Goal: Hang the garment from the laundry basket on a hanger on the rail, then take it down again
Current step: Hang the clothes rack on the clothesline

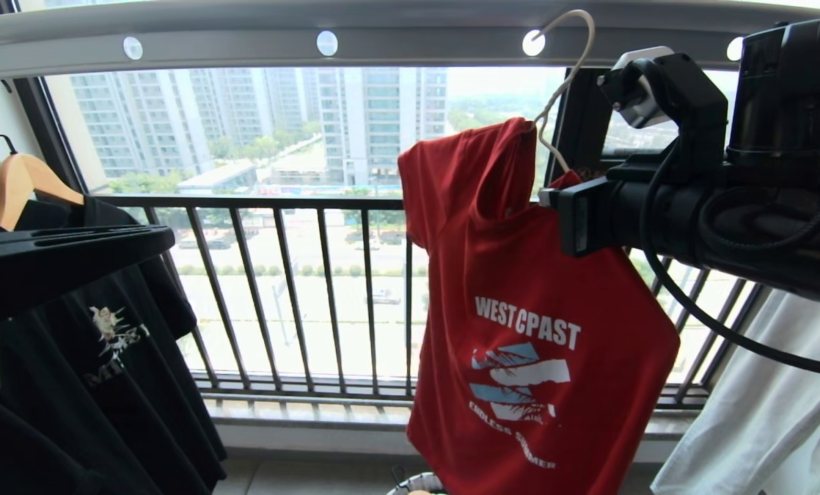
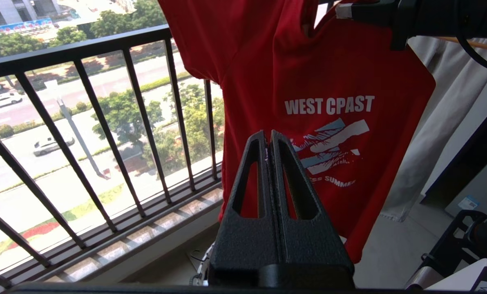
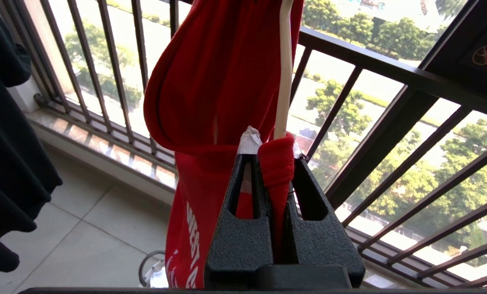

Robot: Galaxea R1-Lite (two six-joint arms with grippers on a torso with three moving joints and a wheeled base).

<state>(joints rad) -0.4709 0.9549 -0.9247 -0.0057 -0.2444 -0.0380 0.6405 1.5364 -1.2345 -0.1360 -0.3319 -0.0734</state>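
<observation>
Print on the chest, as I read it: "WEST CPAST" in white capitals, a light-blue and white palm graphic below, then "ENDLESS SUMMER" on a curve.

Item: red short-sleeved cotton T-shirt [image 1: 520, 289], hung crooked, one shoulder bunched high on the thin cream-white wire hanger [image 1: 567, 75]. I saw the hanger's long hook caught in a round white hole of the long grey metal rail [image 1: 396, 31], right of centre, in front of the black balcony railing [image 1: 300, 289].

Right gripper [image 3: 274, 157]: jaws nearly together, pinching a fold of red cloth at the shirt's right shoulder, the hanger wire just beside the white-covered tips.

Left gripper [image 2: 268, 139]: jaws fully together, empty, nearer than the shirt's print, not touching it.

Also noted: black printed T-shirt [image 1: 107, 344] on a wooden hanger [image 1: 18, 182], far left; pale garment [image 1: 768, 412], far right; dark rim of the small round laundry basket [image 1: 417, 485] below the shirt.
</observation>
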